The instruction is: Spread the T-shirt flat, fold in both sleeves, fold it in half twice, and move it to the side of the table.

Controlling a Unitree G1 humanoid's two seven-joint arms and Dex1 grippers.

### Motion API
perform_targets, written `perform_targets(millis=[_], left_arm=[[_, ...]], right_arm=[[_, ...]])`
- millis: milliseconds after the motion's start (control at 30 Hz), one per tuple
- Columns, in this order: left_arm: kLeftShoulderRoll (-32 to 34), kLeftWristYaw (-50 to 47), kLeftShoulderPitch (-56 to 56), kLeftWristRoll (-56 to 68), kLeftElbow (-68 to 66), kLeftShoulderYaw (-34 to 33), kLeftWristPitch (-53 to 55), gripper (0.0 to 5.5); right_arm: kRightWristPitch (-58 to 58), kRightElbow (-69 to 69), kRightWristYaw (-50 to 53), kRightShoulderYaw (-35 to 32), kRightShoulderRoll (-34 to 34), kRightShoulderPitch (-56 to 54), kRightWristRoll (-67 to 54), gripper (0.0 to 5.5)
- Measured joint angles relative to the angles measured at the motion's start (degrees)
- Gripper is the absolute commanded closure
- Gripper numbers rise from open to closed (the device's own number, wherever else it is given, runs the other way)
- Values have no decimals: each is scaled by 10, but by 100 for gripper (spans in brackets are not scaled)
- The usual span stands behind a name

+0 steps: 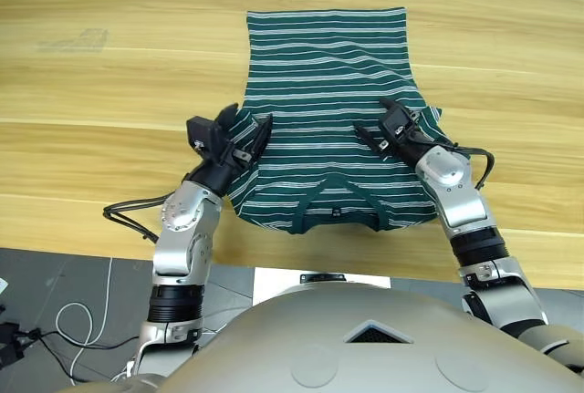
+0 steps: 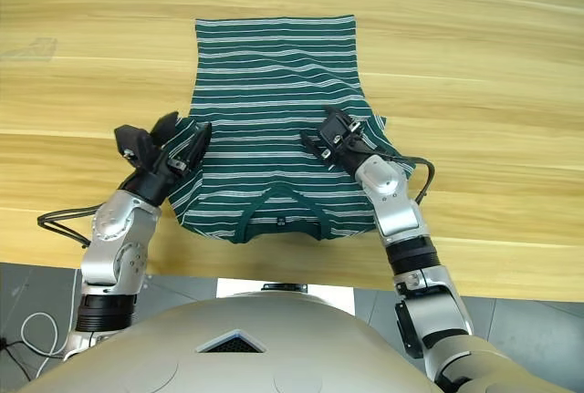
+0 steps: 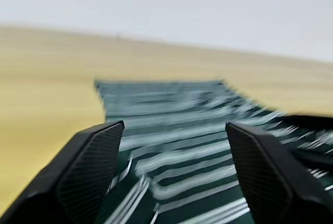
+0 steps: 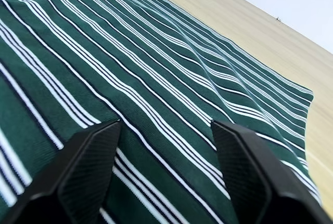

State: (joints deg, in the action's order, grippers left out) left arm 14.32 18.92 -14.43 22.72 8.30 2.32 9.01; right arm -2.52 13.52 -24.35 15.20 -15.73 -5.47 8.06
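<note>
Wood-grain tabletop [image 1: 109, 92] runs pale and bare along the left of the head view. Your left gripper [image 1: 246, 124] sits at the T-shirt's left edge, level with the shoulder. Its two fingers are spread wide apart with nothing pinched between them. In the left wrist view the same gripper [image 3: 174, 128] frames striped cloth in the gap between its fingers – whether the tips touch the fabric cannot be told. A black cable [image 1: 128, 215] loops out from that forearm over the near table edge.

At the centre lies the T-shirt [image 1: 328, 65], dark green with thin white stripes. It is laid out on the table with its collar [image 1: 333, 194] toward you and its straight hem at the far end. The body lies mostly flat, with a few soft creases running down the right half, and the cloth bunches a little at both shoulders.

To the right, your right gripper [image 1: 372, 118] is over the shirt's right chest, inside the edge – its fingers also parted, gripping nothing. In the right wrist view that gripper [image 4: 166, 125] hangs low over the stripes. Beyond it, bare wood continues to the right.
</note>
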Motion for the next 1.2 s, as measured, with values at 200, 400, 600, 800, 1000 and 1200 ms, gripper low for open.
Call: perform_targets(millis=[200, 400, 600, 800, 1000, 1200], left_arm=[[-28, -53, -12, -12, -10, -20, 40, 187], [-69, -79, -97, 32, 74, -52, 77, 187], [-98, -85, -216, 92, 181, -55, 120, 187], [-84, -72, -167, 62, 133, -79, 81, 187], [-62, -85, -57, -1, 13, -131, 7, 187], [-46, -112, 26, -13, -41, -193, -29, 187]], right_arm=[[0, -2, 6, 0, 0, 3, 0, 229], [-4, 1, 8, -6, 0, 6, -1, 229], [-13, 10, 20, -12, 3, 10, -1, 229], [-27, 25, 36, -11, 17, 9, -1, 229], [-39, 33, 41, -12, 22, 9, -1, 229], [18, -38, 61, -22, 50, 63, -25, 229]])
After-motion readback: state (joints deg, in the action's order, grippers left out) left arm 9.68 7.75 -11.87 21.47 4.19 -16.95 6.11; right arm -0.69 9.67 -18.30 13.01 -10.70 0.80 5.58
